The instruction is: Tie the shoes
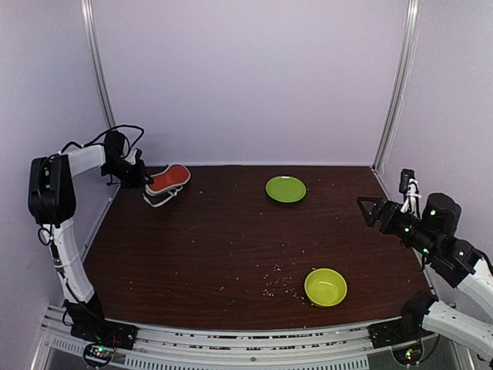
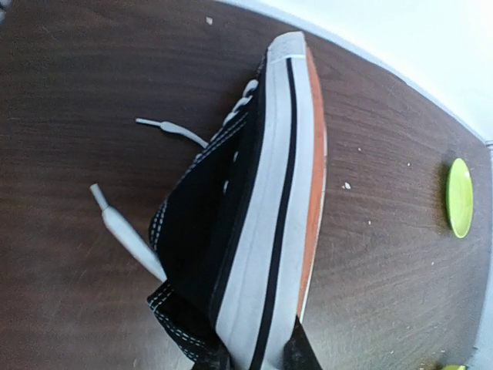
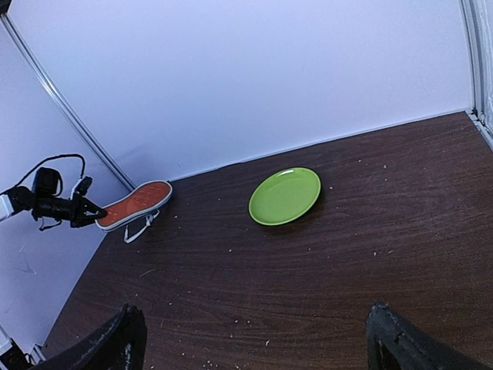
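Top external view: my L end effector (image 1: 142,179) is at the far-left corner of the table (image 1: 216,239), closed on the heel end of the sneaker (image 1: 169,179). The shoe's tipped on its side w/ the red-orange sole showing and the toe pointing right. L wrist cam shows the fingers (image 2: 304,351) pinching the white rubber rim at the heel, one each side. The laces (image 2: 127,231) are untied, loose ends on the table. My R end effector (image 1: 370,208) is wide open w/ nothing in it, above the right edge, well apart from the shoe. There's a green plate (image 1: 286,189) far-centre and a green bowl (image 1: 325,287) near-right, w/ crumbs (image 1: 277,289) just left of the bowl.
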